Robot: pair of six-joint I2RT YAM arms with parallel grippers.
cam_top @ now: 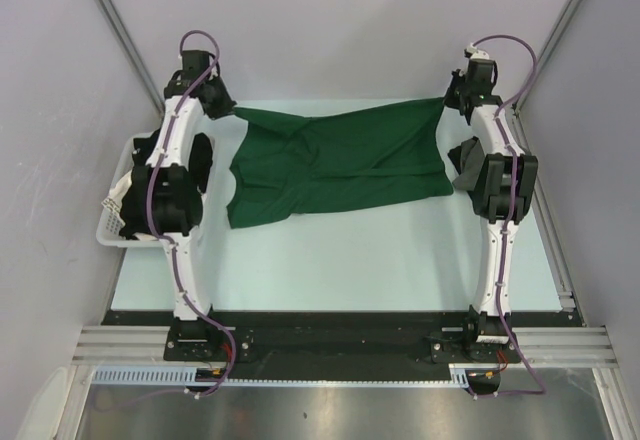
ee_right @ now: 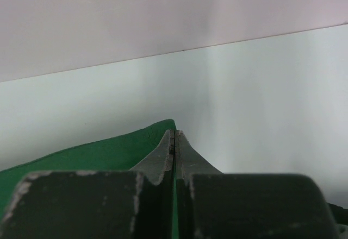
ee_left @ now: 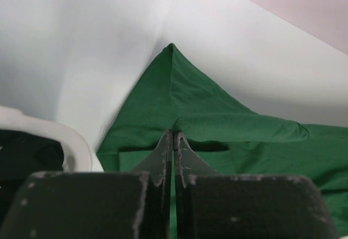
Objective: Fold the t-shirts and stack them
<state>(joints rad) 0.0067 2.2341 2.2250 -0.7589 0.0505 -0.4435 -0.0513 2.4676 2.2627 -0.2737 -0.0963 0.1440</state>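
The dark green t-shirt (cam_top: pixel 335 165) is stretched across the far half of the table, its lower left part crumpled toward the front. My left gripper (cam_top: pixel 222 110) is shut on the shirt's far left corner; in the left wrist view the closed gripper (ee_left: pixel 173 134) pinches green cloth (ee_left: pixel 217 119). My right gripper (cam_top: pixel 450 103) is shut on the far right corner; in the right wrist view the closed gripper (ee_right: pixel 174 133) holds a green edge (ee_right: pixel 109 149). Black shirts (cam_top: pixel 200 160) lie in the basket. A grey cloth (cam_top: pixel 465 160) shows under the right arm.
The white slatted basket (cam_top: pixel 112 215) stands at the left edge of the table, under the left arm; its rim (ee_left: pixel 60 136) shows in the left wrist view. Pale walls enclose the table on three sides. The light table surface (cam_top: pixel 340 260) lies in front of the shirt.
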